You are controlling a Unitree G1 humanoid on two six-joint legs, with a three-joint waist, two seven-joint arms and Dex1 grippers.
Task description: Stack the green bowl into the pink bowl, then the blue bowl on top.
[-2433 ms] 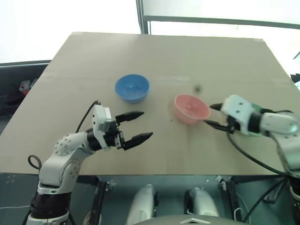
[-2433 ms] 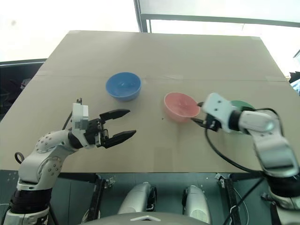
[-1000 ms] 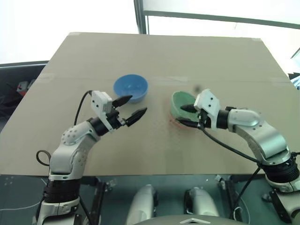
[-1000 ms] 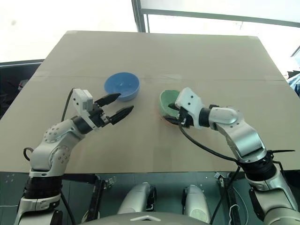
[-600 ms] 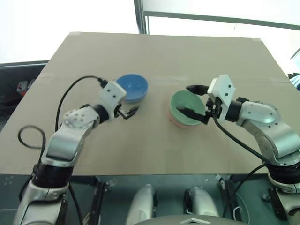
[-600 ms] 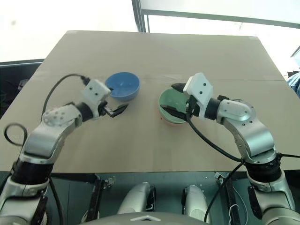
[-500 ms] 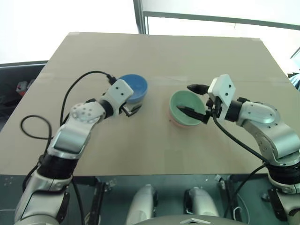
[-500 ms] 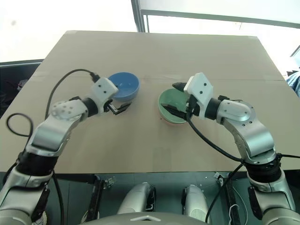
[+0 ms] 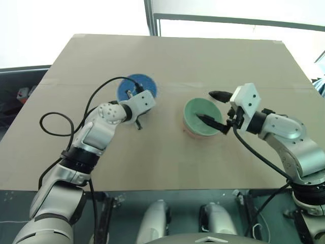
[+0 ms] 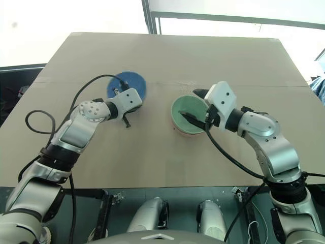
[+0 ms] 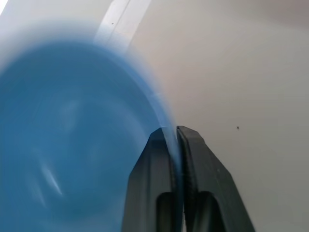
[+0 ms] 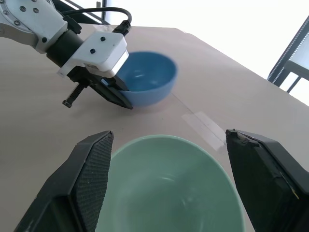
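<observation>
The green bowl (image 9: pixel 202 115) sits nested in the pink bowl (image 9: pixel 190 132), whose rim shows beneath it, right of the table's middle. My right gripper (image 9: pixel 205 106) hovers open just above the green bowl (image 12: pixel 169 188), one finger on each side, holding nothing. The blue bowl (image 9: pixel 135 87) is to the left and a little farther back. My left gripper (image 11: pixel 175 139) is shut on the blue bowl's (image 11: pixel 72 140) near rim. The right wrist view shows that grip (image 12: pixel 119 96) on the blue bowl (image 12: pixel 145 79), which looks slightly tipped.
The tan table (image 9: pixel 177 61) has a taped seam running across it behind the bowls. A metal window post (image 9: pixel 150 18) rises past the far edge. A black cable (image 9: pixel 56 127) loops beside my left arm. The table's front edge lies close below both arms.
My left gripper swung forward to the blue bowl, rolled, and shut on its rim. My right gripper let go of the green bowl, which now rests in the pink bowl, and it opened and rose slightly.
</observation>
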